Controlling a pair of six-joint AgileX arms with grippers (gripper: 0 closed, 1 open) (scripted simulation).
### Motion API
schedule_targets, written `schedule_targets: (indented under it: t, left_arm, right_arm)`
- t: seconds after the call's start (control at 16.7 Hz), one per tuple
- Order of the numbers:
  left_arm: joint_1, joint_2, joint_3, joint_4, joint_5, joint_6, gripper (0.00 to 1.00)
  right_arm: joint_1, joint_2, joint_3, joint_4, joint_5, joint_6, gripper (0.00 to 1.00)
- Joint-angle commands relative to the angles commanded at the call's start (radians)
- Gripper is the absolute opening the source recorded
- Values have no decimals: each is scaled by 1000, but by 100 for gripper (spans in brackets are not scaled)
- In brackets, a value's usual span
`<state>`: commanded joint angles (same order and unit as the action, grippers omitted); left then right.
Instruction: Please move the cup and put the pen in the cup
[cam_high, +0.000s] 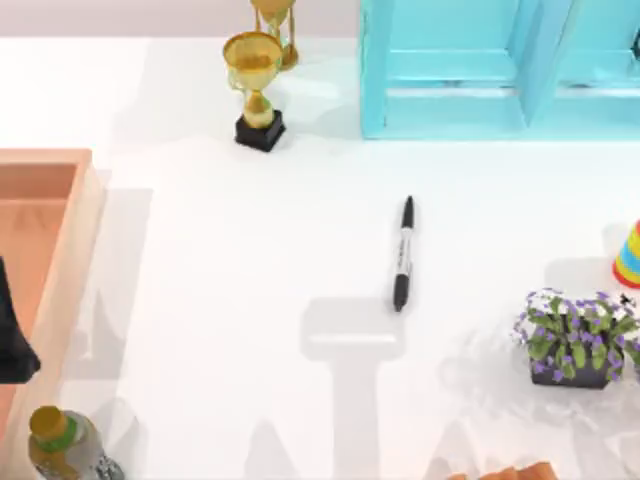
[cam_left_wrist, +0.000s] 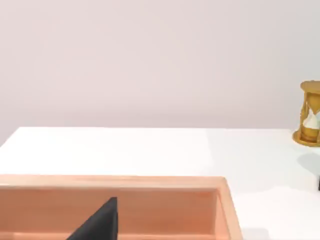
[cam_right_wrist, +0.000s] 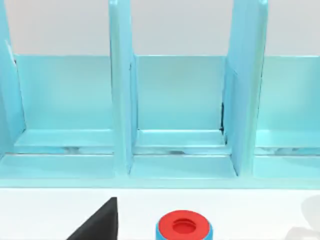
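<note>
Pen: slim black marker, white-grey label band, lying flat mid-table. Likely light, stiff, slippery; best pinched across labelled barrel. Gripper finger states: cannot tell.

Light was bright and even, nearly washing out the white table. Soft grey arm-shaped shadows lay below the pen. Edges were mildly soft; no glare, no visible distortion.

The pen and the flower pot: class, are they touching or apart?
Apart. The top view shows bare white table between the pen and the flower pot.
</note>
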<state>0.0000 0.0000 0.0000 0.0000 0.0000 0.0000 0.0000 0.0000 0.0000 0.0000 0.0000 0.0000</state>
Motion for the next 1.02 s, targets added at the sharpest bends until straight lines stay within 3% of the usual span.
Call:
schedule_targets:
  t: [0.42,1.02]
  left_arm:
    - [21,150,122,-117,-3,19,100]
    - [108,926,769,-675,-3,116,100]
  right_arm:
    - [0,0,0,0,0,0,100]
    - [0,0,0,0,0,0,100]
